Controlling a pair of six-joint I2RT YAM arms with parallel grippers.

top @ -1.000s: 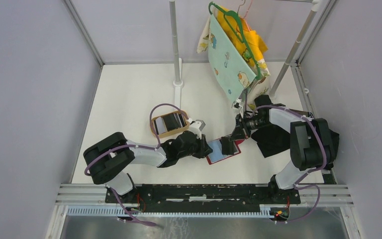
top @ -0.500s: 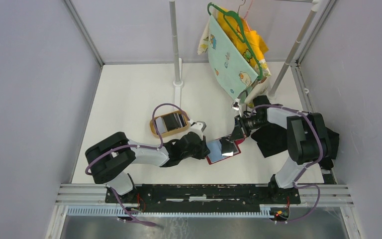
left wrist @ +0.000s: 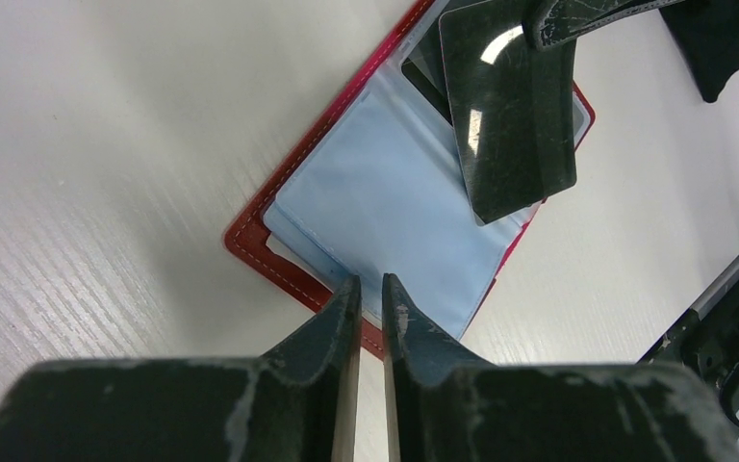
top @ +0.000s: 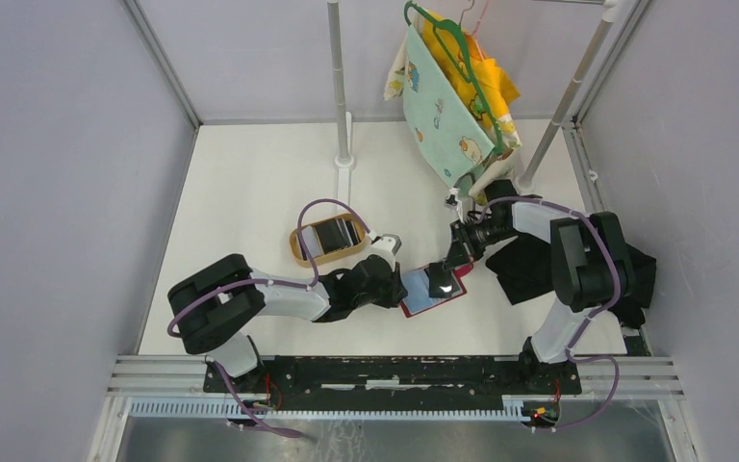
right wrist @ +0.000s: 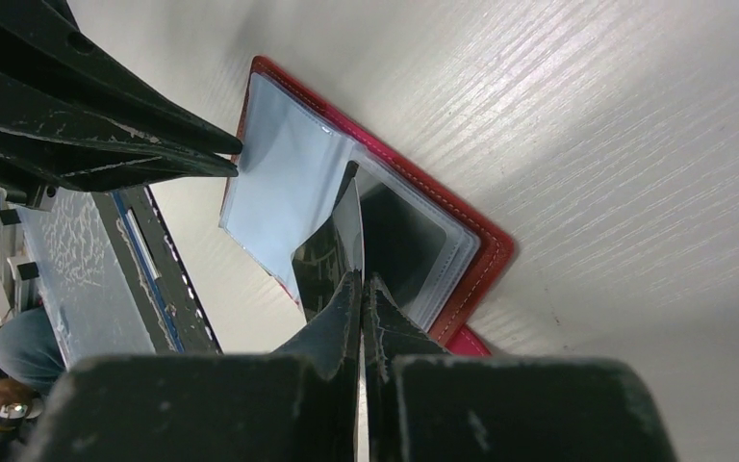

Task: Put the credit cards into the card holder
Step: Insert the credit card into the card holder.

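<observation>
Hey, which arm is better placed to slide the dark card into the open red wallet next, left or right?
Right. Its tool is shut on the dark glossy plastic card, tilted over the red folding wallet's clear pockets. The left tool presses on the wallet's near edge, steadying it.

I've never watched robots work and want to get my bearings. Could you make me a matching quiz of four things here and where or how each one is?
Things:
1. card holder
2. dark card
3. tray
4. black cloth

States:
a. clamped in the right gripper
b. tan, with cards in it
c. crumpled, far right
d. red, lying open

Pairs: 1-d, 2-a, 3-b, 4-c.
</observation>
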